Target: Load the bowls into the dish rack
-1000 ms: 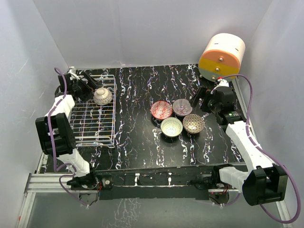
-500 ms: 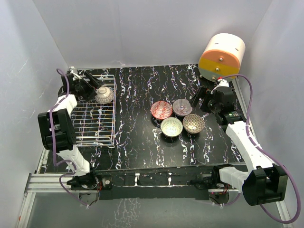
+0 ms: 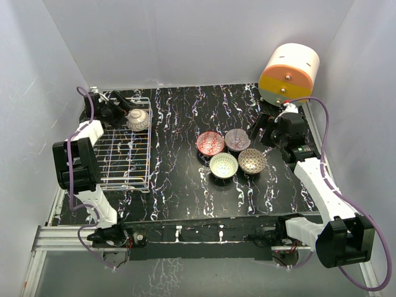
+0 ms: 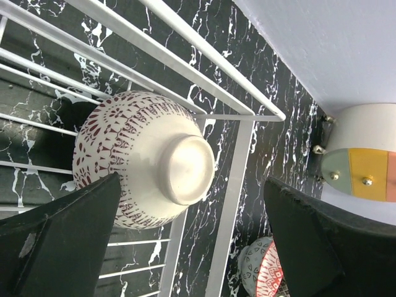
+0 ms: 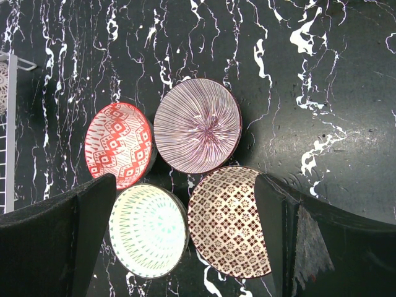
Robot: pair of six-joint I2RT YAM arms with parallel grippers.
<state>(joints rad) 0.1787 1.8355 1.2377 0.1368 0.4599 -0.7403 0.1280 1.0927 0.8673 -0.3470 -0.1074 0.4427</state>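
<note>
A whitish bowl with a dark red outside pattern [image 3: 137, 119] lies in the far right corner of the white wire dish rack [image 3: 124, 154]. Its foot faces the left wrist camera [image 4: 142, 154] and its inside is hidden. My left gripper [image 3: 125, 111] is open just left of it, with the jaws spread wide around the bowl [image 4: 192, 179]. The red [image 3: 210, 143], purple-grey [image 3: 237, 139], pale green [image 3: 223, 165] and brown-gold [image 3: 252, 160] bowls sit clustered on the table. My right gripper [image 3: 261, 131] is open to the right of them, with nothing between its fingers [image 5: 184, 179].
A large cream-orange-yellow cylinder [image 3: 288, 74] stands at the far right corner. The black marbled table [image 3: 179, 179] lies between the rack and the bowl cluster. White walls close in at the back and both sides. The rack's rail [image 4: 235, 185] runs beside the bowl.
The bowl in the rack has shifted toward the rack's far right corner, and the left arm has moved farther back with it. The right arm and the other bowls have not moved.
</note>
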